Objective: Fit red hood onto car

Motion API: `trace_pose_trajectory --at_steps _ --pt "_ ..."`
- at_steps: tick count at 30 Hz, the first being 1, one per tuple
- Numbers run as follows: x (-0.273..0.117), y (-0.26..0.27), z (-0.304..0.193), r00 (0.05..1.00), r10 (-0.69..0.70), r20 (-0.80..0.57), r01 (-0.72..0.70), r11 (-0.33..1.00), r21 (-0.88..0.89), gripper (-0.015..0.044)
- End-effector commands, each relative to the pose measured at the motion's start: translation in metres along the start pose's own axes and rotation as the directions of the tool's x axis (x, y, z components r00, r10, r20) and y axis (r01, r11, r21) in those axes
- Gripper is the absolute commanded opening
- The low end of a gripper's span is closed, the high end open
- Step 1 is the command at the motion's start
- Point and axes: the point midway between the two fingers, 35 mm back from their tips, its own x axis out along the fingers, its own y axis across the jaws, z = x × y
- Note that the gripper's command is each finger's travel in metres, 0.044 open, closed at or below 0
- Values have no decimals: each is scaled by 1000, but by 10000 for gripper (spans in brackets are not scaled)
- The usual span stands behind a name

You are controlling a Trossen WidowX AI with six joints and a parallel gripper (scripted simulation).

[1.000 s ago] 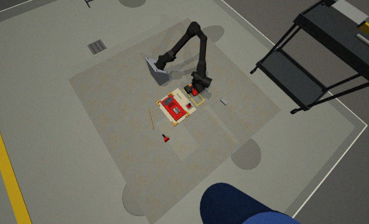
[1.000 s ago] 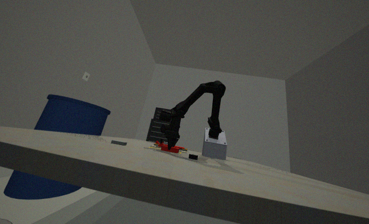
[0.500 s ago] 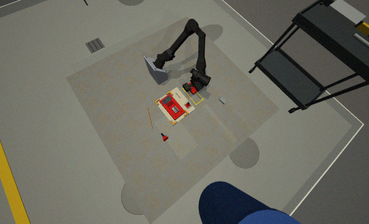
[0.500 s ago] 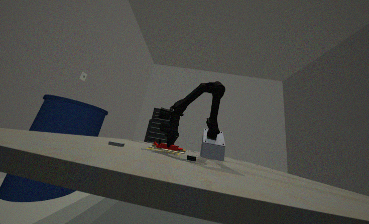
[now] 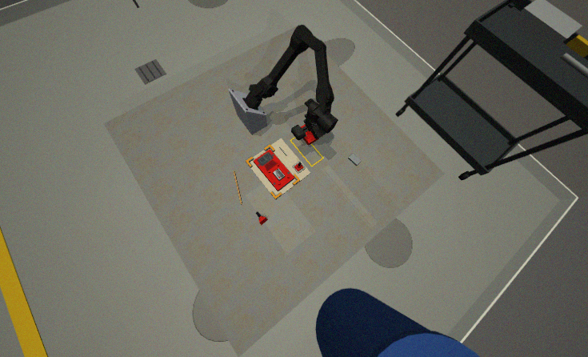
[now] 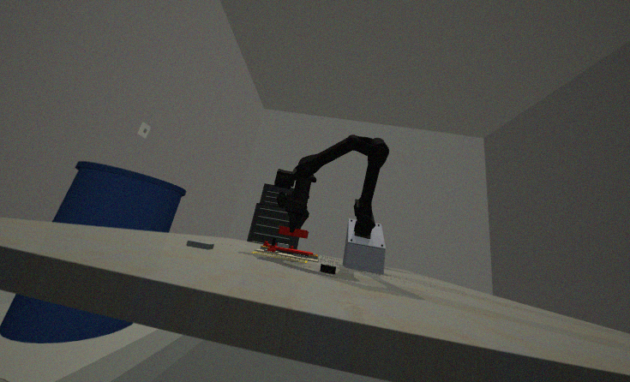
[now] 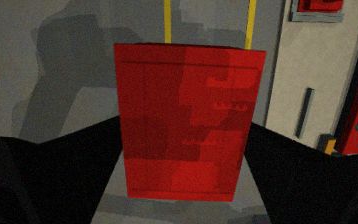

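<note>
The hood, a red flat-roofed shell, is held above the table, roof up. My gripper is shut on its two long sides. The exterior view shows a gap between the hood and what lies below it. The red chassis sits in the jig between orange corner brackets on a cream board. The grey engine block is on its deck. The pegs are too small to make out clearly. The corner holes are hidden from view.
A yellow outline is marked beside the board. A small red part with a black stem stands on the board; a similar one lies beyond it. A grey block and a thin stick lie on the table.
</note>
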Motion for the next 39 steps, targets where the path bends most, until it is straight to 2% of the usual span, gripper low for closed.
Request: trace_pose_trajectory --at_steps 1,10,39 --pt "-12 1 0 1000 4 2 -4 1000 -6 0" --pt "-17 -5 5 1000 -3 3 3 1000 -3 0" --pt "-24 -126 73 1000 -28 7 29 998 -55 0"
